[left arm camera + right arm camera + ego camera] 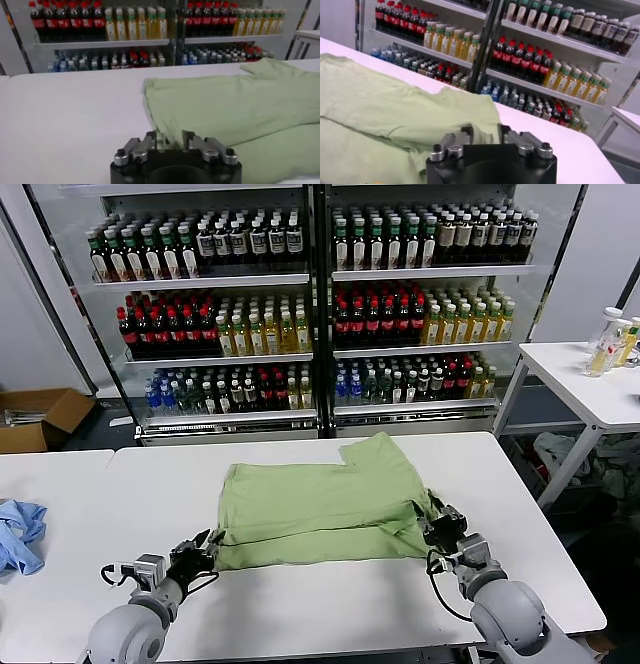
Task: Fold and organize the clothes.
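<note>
A pale green T-shirt [320, 509] lies across the middle of the white table [330, 609], plain side up. Its near part is doubled into a long band along the front, and one sleeve [375, 452] sticks out toward the drink shelves [320, 304]. No other shirt shows.

The left pincer [205, 546] sits low at the near left corner of the fold. From its wrist camera its two fingers [151, 140] stand parted with a little peak of cloth rising between them. They are not pinching it, but whether they have just let go, I cannot tell.

The right pincer [438, 522] is at the near right corner. Its fingers [504, 133] are likewise apart, with the shirt's edge lying in the gap between them, and there is no longer any grip on it.

A crumpled blue cloth [20, 534] lies at the far left of the table, well apart from the shirt.

The risk I see is cloth snagging. If either arm lifts away while fabric sits between its fingers, that corner could be dragged up and the doubled band pulled open or skewed. One side catching and the other not would twist the fold. The loose sleeve also looks likely to bunch if the next fold goes over it unsmoothed.
</note>
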